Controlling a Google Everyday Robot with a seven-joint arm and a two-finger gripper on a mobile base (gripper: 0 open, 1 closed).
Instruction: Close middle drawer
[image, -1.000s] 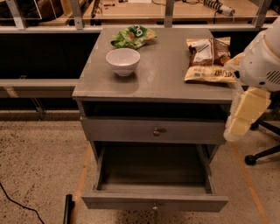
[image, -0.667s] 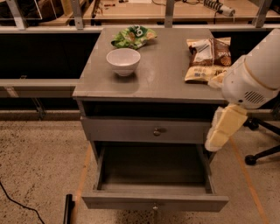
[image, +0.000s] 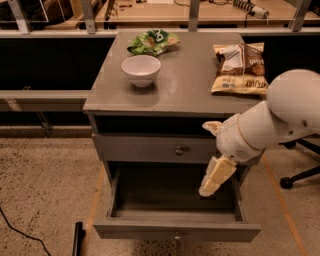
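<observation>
Grey wood makes up the cabinet (image: 192, 87), and its middle drawer (image: 175, 231) stands pulled well out toward the camera, the deep box open and its flat front panel low in the view with a small round knob at the centre. Above it sits the upper drawer front (image: 150, 148), also with one small knob, and a dark gap lies between that front and the cabinet top. The white robot arm (image: 272, 122) reaches in from the right, and its cream-coloured gripper (image: 216, 177) hangs pointing down over the right rear part of the open middle drawer, just below the upper drawer front. The gripper is open, and it cannot be told whether it touches the drawer. On the cabinet top a white bowl (image: 141, 69) stands near the left side, a green snack bag (image: 152, 42) lies behind it, and a brown chip bag (image: 239, 61) lies at the right rear. The floor (image: 45, 190) is speckled, with a black cable (image: 20, 232) at lower left and a chair base (image: 300, 175) at the right.
</observation>
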